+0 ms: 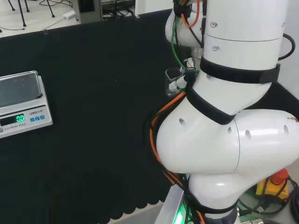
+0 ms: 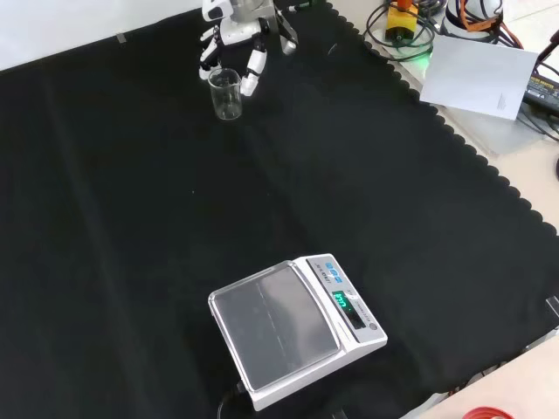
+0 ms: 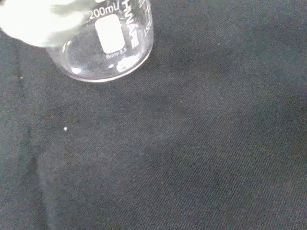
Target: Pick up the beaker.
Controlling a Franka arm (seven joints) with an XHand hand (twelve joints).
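A clear glass beaker (image 2: 225,93) stands upright on the black cloth at the far top of the front view, and looks empty. The black and white hand (image 2: 238,33) hangs just above and behind it. One white finger (image 2: 251,75) reaches down beside the rim on the right, others (image 2: 207,54) hang at its left; they look relaxed, not curled round the glass. In the head view the beaker (image 1: 171,77) peeks out left of the white arm links. The wrist view has the beaker (image 3: 108,45) close up, with a blurred white finger (image 3: 41,21) across its wall.
A silver weighing scale (image 2: 279,327) with a lit green display sits near the cloth's front edge, at the left in the head view (image 1: 21,100). A white sheet of paper (image 2: 485,74) and cables lie off the cloth at the front view's right.
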